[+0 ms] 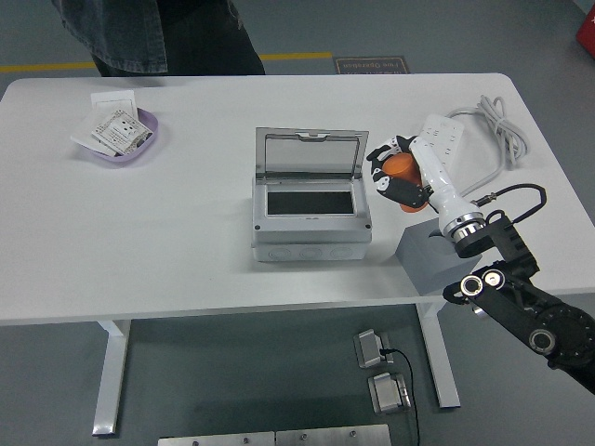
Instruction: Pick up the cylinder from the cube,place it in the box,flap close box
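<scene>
- Our right hand [402, 172] has its fingers wrapped around the orange cylinder [403, 169], holding it in the air just right of the grey box [310, 214].
- The cylinder is clear of the grey cube [433, 258], which sits near the table's [186, 242] front edge, below and right of the hand.
- The box stands at the table's middle with its clear flap [310, 153] raised upright at the back, the inside dark.
- A white power strip [437, 149] lies behind the hand; a purple dish [121, 139] of packets sits far left.
- A person [163, 35] stands at the far side, upper left.
</scene>
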Controlling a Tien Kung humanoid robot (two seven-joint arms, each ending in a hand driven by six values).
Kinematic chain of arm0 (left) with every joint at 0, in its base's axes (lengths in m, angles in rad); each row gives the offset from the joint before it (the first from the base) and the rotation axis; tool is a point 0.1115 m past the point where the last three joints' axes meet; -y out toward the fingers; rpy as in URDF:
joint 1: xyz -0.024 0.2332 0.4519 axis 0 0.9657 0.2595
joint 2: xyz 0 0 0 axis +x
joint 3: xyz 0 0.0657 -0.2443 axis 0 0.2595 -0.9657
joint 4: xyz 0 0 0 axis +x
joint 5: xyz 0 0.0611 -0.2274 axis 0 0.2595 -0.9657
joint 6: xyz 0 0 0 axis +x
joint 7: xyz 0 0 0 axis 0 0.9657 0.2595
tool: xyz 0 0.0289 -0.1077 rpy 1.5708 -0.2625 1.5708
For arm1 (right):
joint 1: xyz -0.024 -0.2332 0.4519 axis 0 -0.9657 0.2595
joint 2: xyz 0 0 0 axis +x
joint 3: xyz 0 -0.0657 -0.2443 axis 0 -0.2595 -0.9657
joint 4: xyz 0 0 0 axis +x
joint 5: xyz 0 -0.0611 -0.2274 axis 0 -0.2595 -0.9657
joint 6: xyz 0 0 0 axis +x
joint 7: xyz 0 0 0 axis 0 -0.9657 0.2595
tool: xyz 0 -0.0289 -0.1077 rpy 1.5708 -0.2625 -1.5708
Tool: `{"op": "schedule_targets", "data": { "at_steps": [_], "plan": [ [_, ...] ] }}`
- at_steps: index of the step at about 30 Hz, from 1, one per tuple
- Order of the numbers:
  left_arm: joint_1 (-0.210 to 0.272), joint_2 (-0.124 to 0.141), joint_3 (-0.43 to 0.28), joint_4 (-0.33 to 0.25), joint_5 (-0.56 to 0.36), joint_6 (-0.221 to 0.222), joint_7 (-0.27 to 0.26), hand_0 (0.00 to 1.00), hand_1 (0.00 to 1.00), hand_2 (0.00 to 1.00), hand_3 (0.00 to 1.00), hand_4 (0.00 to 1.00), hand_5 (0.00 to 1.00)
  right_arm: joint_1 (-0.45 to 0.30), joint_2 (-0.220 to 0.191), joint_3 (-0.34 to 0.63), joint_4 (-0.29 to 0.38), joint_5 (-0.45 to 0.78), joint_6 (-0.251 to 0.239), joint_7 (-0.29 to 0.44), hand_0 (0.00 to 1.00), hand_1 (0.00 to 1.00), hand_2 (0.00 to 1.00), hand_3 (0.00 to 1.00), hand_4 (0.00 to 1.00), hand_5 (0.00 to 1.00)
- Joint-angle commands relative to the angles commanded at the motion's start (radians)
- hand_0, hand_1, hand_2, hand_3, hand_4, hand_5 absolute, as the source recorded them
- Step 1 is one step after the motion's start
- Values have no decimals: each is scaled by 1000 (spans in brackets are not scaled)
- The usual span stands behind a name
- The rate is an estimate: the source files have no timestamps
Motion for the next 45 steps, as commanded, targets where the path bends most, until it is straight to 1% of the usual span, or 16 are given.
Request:
{"op": "schedule_targets", "data": {
  "at_steps": [5, 6, 7, 11, 12, 17, 18, 22, 27, 32, 36, 38, 45],
  "plan": [
    [3, 3, 21, 4, -21, 1, -1, 627, 647, 609, 624, 659, 173, 81, 11, -96, -26, -128, 20, -88, 298, 169, 274, 234, 2, 2],
    [3, 3, 25, 4, -25, 1, -1, 627, 647, 610, 624, 659, 175, 101, 17, -119, -38, -158, 25, -109, 235, 157, 259, 228, 2, 2],
    [3, 4, 27, 5, -28, 1, -2, 627, 647, 610, 624, 659, 175, 114, 21, -134, -46, -174, 30, -122, 235, 157, 259, 228, 2, 2],
    [2, 6, 38, 6, -39, 2, -2, 627, 647, 610, 624, 659, 175, 190, 53, -213, -102, -255, 53, -178, 235, 157, 259, 228, 2, 2],
    [2, 7, 41, 6, -42, 2, -2, 628, 648, 611, 624, 662, 185, 210, 65, -233, -120, -266, 57, -186, 54, 125, 240, 251, 2, 2],
    [-1, 7, 54, 6, -54, 1, -3, 628, 648, 611, 624, 662, 185, 285, 119, -318, -190, -290, 77, -208, 54, 125, 240, 251, 2, 2],
    [-1, 7, 56, 6, -56, 1, -2, 628, 648, 610, 625, 662, 185, 294, 126, -330, -197, -290, 80, -210, 17, 93, 216, 236, 2, 2],
    [0, 9, 73, 8, -70, 1, -2, 628, 648, 610, 625, 662, 185, 324, 155, -369, -216, -286, 85, -215, 17, 93, 216, 236, 2, 2],
    [-1, 8, 88, 8, -82, 1, -2, 628, 647, 611, 625, 662, 187, 355, 192, -408, -245, -269, 81, -206, 8, 88, 211, 234, 2, 2],
    [-6, 7, 95, 7, -83, 1, -3, 628, 648, 610, 624, 661, 189, 385, 215, -440, -278, -243, 72, -190, 13, 89, 212, 237, 2, 2],
    [-9, 7, 96, 6, -80, 1, -2, 628, 648, 610, 623, 660, 189, 404, 223, -463, -302, -223, 66, -175, 13, 89, 213, 238, 2, 2],
    [-10, 7, 96, 5, -78, 1, -2, 628, 648, 610, 623, 660, 189, 410, 223, -471, -313, -214, 70, -164, 13, 89, 213, 238, 2, 2],
    [-12, 7, 85, 2, -64, 0, -2, 628, 649, 610, 623, 659, 189, 424, 207, -476, -356, -189, 119, -112, 13, 89, 213, 238, 2, 2]
  ]
}}
